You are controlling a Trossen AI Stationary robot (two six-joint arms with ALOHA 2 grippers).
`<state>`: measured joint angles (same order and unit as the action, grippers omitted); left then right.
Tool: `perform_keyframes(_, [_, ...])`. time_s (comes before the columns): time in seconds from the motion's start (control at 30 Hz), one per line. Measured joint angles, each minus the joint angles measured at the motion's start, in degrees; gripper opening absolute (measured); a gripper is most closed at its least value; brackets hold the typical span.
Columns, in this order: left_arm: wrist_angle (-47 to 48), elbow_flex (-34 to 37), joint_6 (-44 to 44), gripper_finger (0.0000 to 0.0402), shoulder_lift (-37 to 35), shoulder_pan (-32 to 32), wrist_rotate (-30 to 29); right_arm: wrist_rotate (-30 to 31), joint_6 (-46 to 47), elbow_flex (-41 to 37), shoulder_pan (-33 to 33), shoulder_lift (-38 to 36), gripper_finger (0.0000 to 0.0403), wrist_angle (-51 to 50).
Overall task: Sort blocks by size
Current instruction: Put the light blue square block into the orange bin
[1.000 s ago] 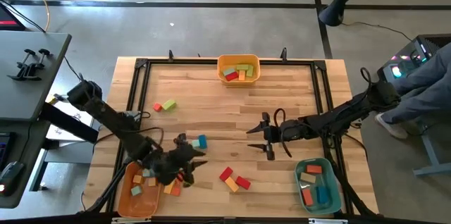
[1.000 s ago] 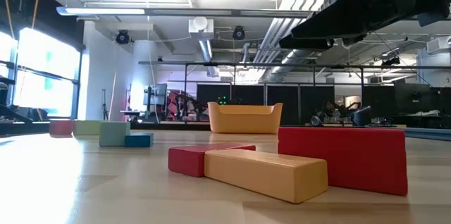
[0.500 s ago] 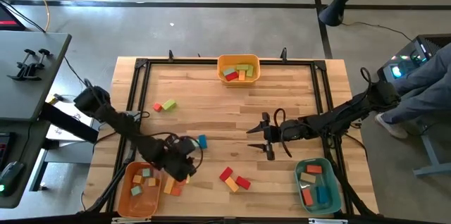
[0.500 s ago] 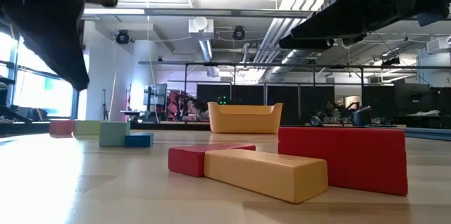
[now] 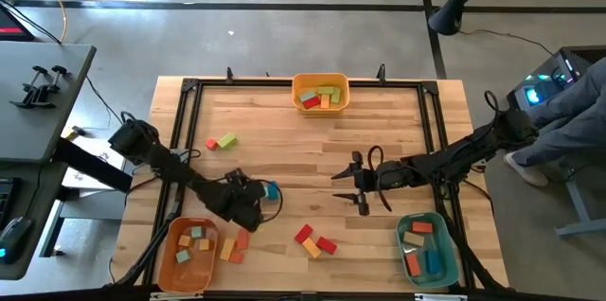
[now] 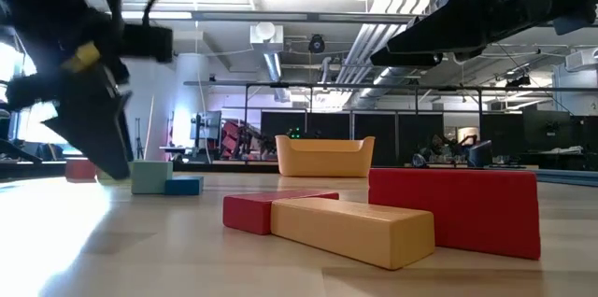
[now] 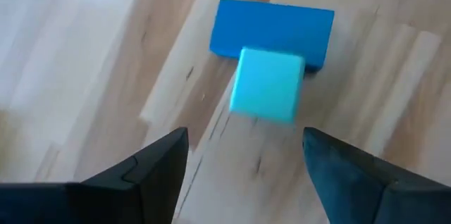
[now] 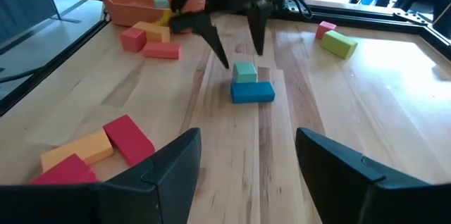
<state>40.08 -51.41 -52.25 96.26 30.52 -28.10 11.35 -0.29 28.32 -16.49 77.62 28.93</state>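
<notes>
The left gripper (image 5: 254, 204) hangs with its fingers spread and empty, just beside a small teal block (image 7: 266, 84) that touches a blue block (image 7: 273, 32) on the table (image 5: 284, 150). The right gripper (image 5: 352, 187) waits near mid-table, fingers apart, holding nothing.

table (image 5: 284, 154) | wood | on it: blocks (image 5: 313, 240), 3 bins (image 5: 320, 92)
</notes>
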Motion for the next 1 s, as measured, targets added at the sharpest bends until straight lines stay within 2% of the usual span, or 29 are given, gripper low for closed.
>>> perform_keyframes(0.17, [-15.6,7.5,5.1,0.0266,-0.7,-2.5,0.5,0.0,-0.2,0.0,0.0,0.0,0.0227,0.0])
perform_keyframes(0.33, [-27.0,11.5,8.0,0.0252,-0.8,-4.3,1.2,0.0,-0.2,0.0,0.0,0.0,0.0227,0.0])
perform_keyframes(0.47, [-29.0,12.0,9.7,0.0210,-0.7,-5.0,3.0,0.0,0.1,0.0,0.0,0.0,0.0227,0.0])
perform_keyframes(0.57, [-28.9,11.7,9.8,0.0161,-0.7,-5.1,3.8,0.0,0.2,0.0,0.0,0.0,0.0227,0.0])
perform_keyframes(0.7, [-23.6,8.7,9.3,0.0097,-0.6,-5.2,6.1,0.0,0.3,0.0,0.0,0.0,0.0227,0.0])
perform_keyframes(0.9, [-0.7,-5.4,8.5,0.0097,-0.4,-4.4,15.6,0.0,0.3,0.0,0.0,0.0,0.0227,0.0])
perform_keyframes(1.0, [12.0,-13.4,5.1,0.0097,-0.4,-3.3,20.5,0.0,0.3,0.0,-0.1,0.0,0.0227,-0.2])
